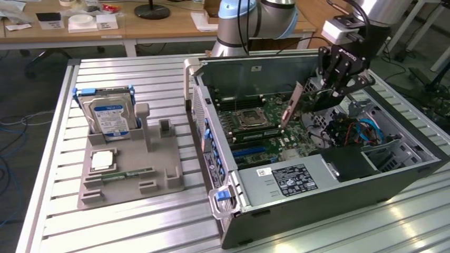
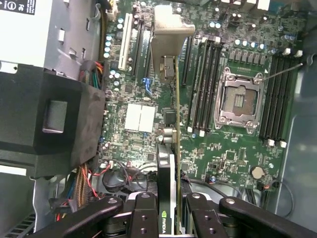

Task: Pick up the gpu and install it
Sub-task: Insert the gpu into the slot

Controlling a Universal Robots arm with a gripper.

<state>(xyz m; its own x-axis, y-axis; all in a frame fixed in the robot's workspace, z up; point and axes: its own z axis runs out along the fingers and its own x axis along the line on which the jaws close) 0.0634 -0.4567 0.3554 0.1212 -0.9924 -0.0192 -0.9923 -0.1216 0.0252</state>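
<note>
The exterior view is bright and even, with the light coming from above. The table (image 1: 140, 221) shows pale glare on its metal slats at the lower right and lower left of the frame. Shadows are soft and short. Inside the case (image 1: 330, 195) it is dimmer, and the black cover (image 1: 348, 161) has almost no detail. In the wrist view the board (image 2: 228, 148) is evenly lit, the bracket of the gpu (image 2: 168, 34) shines pale, and the gripper (image 2: 173, 206) is dark.

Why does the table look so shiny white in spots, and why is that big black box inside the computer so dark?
Exterior view: light glares off the metal table in pale streaks. Wrist view: the black box reflects little light, while the pale bracket of the gpu, clamped in the gripper, catches the light.
</note>
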